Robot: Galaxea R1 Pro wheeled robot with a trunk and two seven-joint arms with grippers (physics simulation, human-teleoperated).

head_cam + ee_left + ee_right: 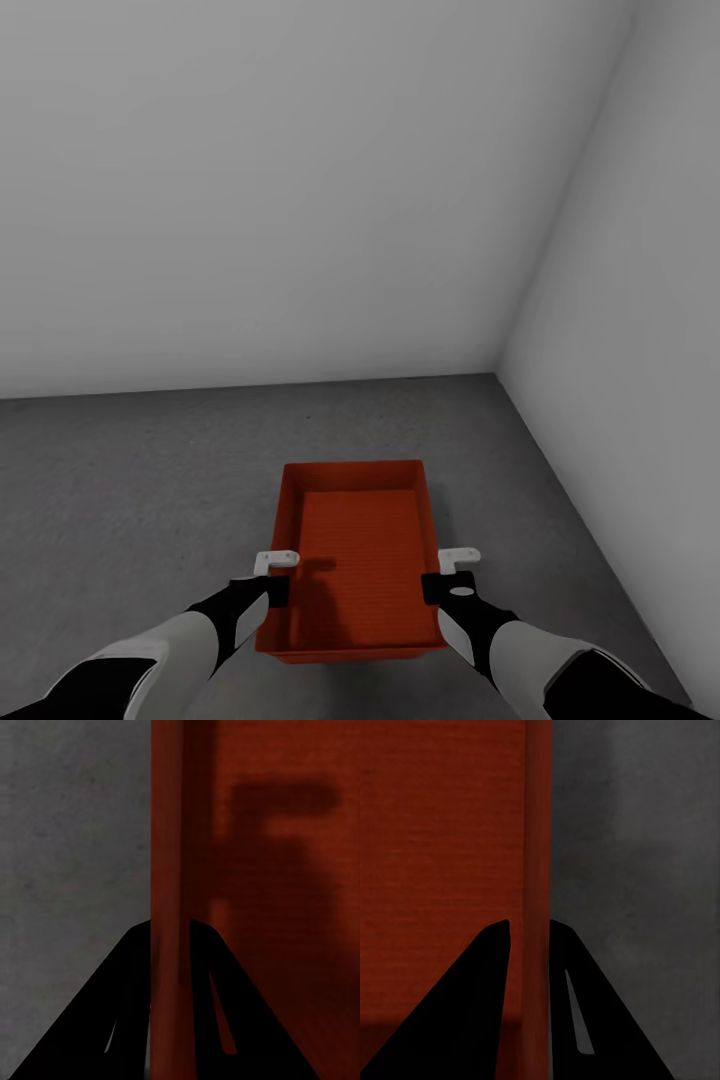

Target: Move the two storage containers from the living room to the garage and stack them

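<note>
**Inspector:** Orientation of the bin?

**Assistant:** The bin (357,555) is upright, mouth up, level. Its long axis runs straight away from the robot toward the back wall (280,190); the short walls are the near and far ends. It sits in the garage corner area, over the grey floor (140,470), between the two arms, with the side wall (640,300) off to the right. Whether it rests on the floor or is held just above it, I cannot tell.

**Inspector:** Count?

**Assistant:** One bin in view. Two arms, two tools. Two white walls meeting at one corner.

**Inspector:** Left tool?

**Assistant:** The left tool (275,560) is at the bin's left long wall, toward the near end. In the left wrist view the left tool (171,934) straddles that wall: one finger (124,1005) outside over the floor (67,847), the other inside over the bin's bottom (285,885). The fingers stand narrowly apart, pressed against the wall on both sides, gripping it.

**Inspector:** Right tool?

**Assistant:** Mirror arrangement. The right tool (455,560) is at the right long wall, opposite the left one. In the right wrist view the right tool (530,934) clamps the wall, one finger (472,1005) inside the bin (442,847), the other outside over the floor (637,847). Narrow gap, closed onto the wall.
</note>
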